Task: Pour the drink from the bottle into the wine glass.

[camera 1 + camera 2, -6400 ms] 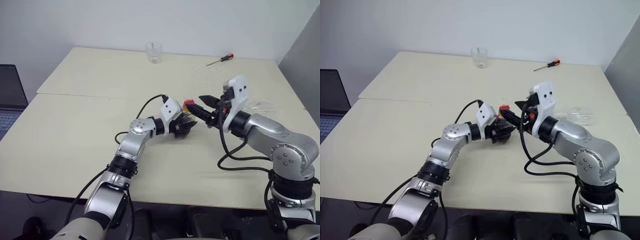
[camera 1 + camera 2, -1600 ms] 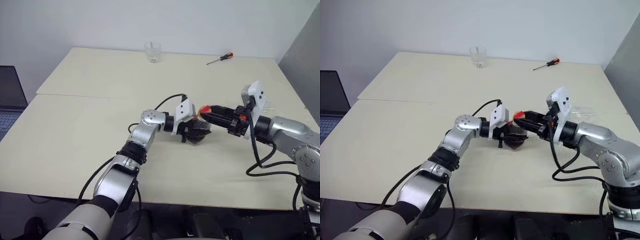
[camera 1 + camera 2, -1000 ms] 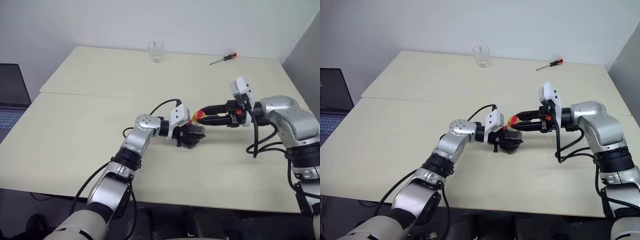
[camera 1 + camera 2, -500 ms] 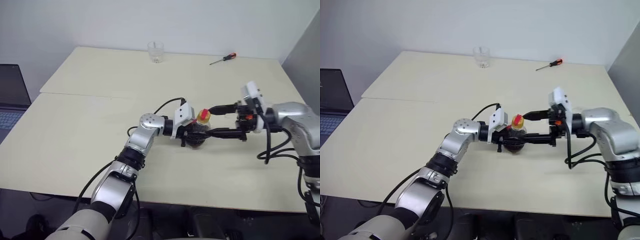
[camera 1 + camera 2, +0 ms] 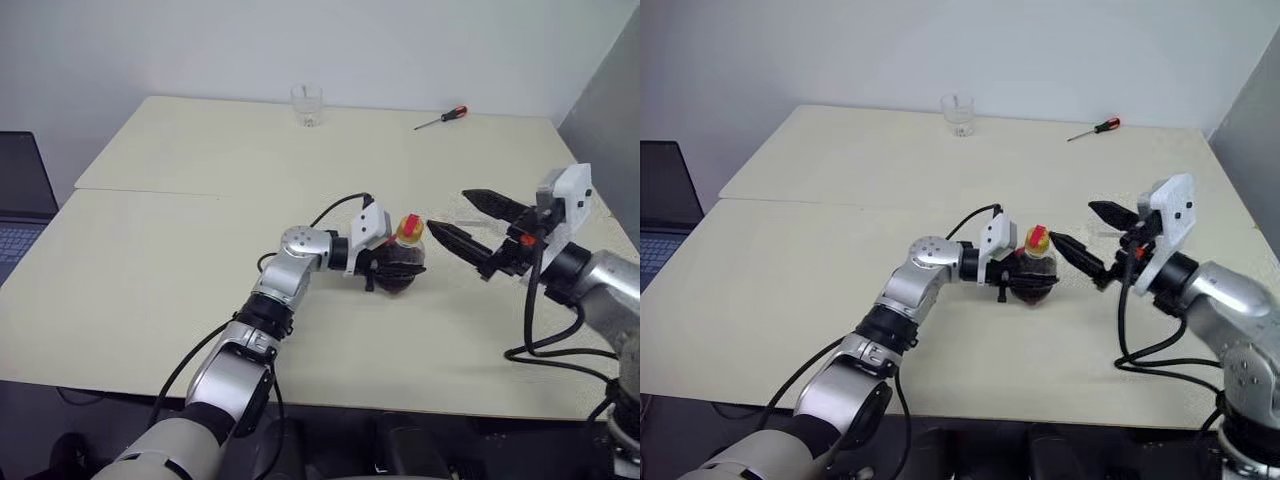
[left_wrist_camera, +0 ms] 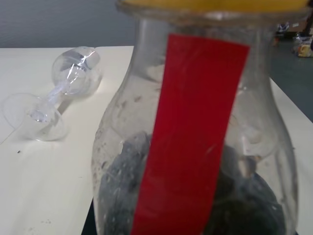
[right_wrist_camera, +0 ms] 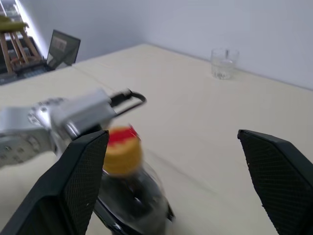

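Note:
The bottle (image 5: 403, 262) stands near the table's middle, its yellow-orange cap (image 5: 410, 228) on top and a red label strip (image 6: 193, 132) down its front. The dark drink (image 5: 399, 275) fills its rounded lower body. My left gripper (image 5: 388, 266) is shut on the bottle's body from the left. My right gripper (image 5: 448, 210) hangs open just right of the cap, apart from it, with nothing between its fingers. The wine glass (image 6: 58, 98) lies on its side on the table beyond the bottle in the left wrist view, empty.
A short clear tumbler (image 5: 307, 104) stands at the table's far edge, and a red-handled screwdriver (image 5: 440, 119) lies to its right. A dark laptop (image 5: 20, 190) sits off the table's left side. A seam (image 5: 170, 192) crosses the cream tabletop.
My right gripper, partly open beside the cap a second ago, has opened wide and drawn back to the right and upward. The cap is still on the bottle, which the left gripper keeps holding.

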You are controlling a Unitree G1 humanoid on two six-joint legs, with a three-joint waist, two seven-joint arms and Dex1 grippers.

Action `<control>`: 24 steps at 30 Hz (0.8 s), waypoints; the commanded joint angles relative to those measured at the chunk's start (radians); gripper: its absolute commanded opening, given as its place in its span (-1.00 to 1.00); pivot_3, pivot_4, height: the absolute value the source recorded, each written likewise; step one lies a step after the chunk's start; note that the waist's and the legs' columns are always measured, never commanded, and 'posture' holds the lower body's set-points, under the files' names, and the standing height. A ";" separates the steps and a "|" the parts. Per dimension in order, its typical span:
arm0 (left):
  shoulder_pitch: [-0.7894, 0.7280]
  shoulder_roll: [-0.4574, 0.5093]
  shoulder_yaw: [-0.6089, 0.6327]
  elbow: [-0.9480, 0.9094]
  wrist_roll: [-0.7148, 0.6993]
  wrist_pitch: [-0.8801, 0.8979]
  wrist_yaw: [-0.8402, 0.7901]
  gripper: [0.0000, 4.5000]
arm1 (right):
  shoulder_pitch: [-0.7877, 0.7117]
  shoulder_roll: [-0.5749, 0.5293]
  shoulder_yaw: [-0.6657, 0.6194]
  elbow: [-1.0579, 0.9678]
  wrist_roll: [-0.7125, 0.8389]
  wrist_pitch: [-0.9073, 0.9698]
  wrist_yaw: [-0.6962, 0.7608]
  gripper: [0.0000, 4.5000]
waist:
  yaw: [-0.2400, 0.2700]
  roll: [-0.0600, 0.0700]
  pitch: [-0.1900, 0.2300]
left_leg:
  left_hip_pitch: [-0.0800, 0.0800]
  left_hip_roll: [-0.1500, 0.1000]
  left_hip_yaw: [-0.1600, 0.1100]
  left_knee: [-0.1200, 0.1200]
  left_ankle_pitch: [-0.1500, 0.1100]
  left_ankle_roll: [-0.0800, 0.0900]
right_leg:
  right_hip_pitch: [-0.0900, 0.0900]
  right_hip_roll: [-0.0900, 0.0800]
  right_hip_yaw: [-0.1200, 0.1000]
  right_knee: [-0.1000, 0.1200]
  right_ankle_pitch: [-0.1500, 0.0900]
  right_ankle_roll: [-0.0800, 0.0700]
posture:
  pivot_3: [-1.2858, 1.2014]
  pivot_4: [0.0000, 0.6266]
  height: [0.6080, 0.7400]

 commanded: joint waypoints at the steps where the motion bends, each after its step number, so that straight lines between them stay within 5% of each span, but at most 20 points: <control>1: -0.023 -0.013 0.006 -0.002 -0.018 -0.023 0.006 -0.44 | -0.048 0.096 0.048 -0.105 -0.040 0.105 -0.289 1.00 | 0.000 0.000 0.000 | 0.000 0.000 0.000 0.000 0.000 0.000 | 0.000 0.000 0.000 0.000 0.000 0.000 | 0.03 -0.52 1.00; 10: -0.022 -0.035 0.003 0.003 -0.019 -0.024 0.003 -0.44 | -0.086 0.268 0.165 -0.147 -0.098 0.184 -0.532 1.00 | 0.002 0.000 0.000 | -0.001 -0.001 0.000 -0.001 0.000 0.000 | 0.000 -0.001 0.000 -0.002 0.000 0.000 | 0.03 -0.52 1.00; 24: -0.018 -0.028 0.004 -0.003 -0.015 -0.026 0.004 -0.44 | -0.125 0.320 0.238 -0.038 -0.152 0.177 -0.527 1.00 | 0.001 0.000 0.000 | -0.001 -0.001 -0.002 0.000 0.000 0.000 | 0.000 -0.001 0.000 -0.002 0.000 0.000 | 0.03 -0.52 1.00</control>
